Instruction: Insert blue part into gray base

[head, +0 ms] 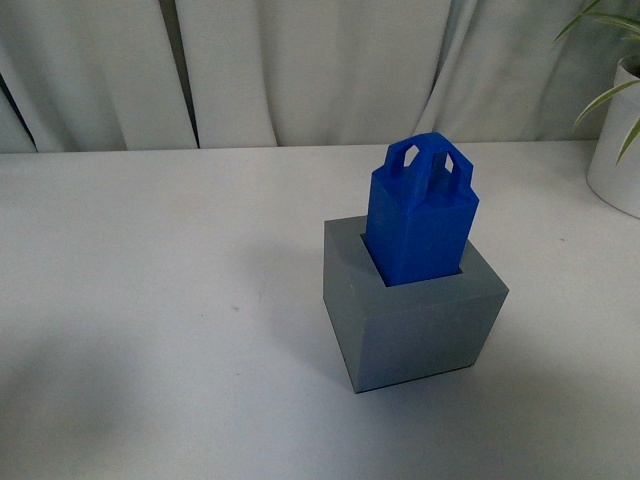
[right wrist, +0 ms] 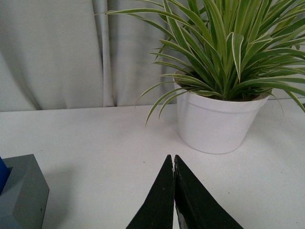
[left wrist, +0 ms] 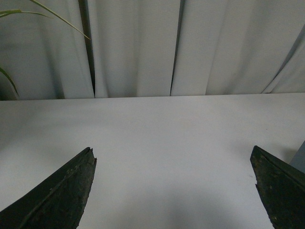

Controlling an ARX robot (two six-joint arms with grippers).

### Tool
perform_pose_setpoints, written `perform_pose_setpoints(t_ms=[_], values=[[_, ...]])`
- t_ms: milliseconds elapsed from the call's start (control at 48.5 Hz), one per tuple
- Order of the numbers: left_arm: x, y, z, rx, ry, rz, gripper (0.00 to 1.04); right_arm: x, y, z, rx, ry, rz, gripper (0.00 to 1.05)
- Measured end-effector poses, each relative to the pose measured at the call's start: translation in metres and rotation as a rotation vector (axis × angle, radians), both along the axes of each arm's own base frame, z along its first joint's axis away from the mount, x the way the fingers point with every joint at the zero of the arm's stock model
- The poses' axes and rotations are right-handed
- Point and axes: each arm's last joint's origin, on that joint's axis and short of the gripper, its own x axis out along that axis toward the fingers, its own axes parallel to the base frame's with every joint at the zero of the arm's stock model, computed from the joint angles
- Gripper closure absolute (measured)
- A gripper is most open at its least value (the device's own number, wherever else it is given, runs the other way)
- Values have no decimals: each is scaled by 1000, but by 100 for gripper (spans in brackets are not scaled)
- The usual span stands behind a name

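The blue part [head: 420,215] sits in the gray base [head: 415,320], clear of my fingers: left fingers [left wrist: 57,193] apart, right fingers [right wrist: 159,205] together.

text: none readable | labels: none | brands: none | numbers: none | signs: none

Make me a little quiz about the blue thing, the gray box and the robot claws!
1. True or false: the blue part stands in the recess of the gray base.
2. Which gripper is shut? A) left gripper B) right gripper
3. Fill in: the white pot holds a striped ____.

Key: 1 true. 2 B: the right fingers meet with nothing between them, while the left ones are spread wide. 3 plant.
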Motion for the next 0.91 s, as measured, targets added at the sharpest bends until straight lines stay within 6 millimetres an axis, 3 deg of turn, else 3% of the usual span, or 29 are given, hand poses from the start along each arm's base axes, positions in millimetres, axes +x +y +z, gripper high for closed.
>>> perform_pose_setpoints(t_ms=[330,907], values=[[0,0,0,0,0,0,6,-17,0,-15,1,-10,1,103],[0,0,0,0,0,0,6,-33,0,-14,1,-17,3,103]])
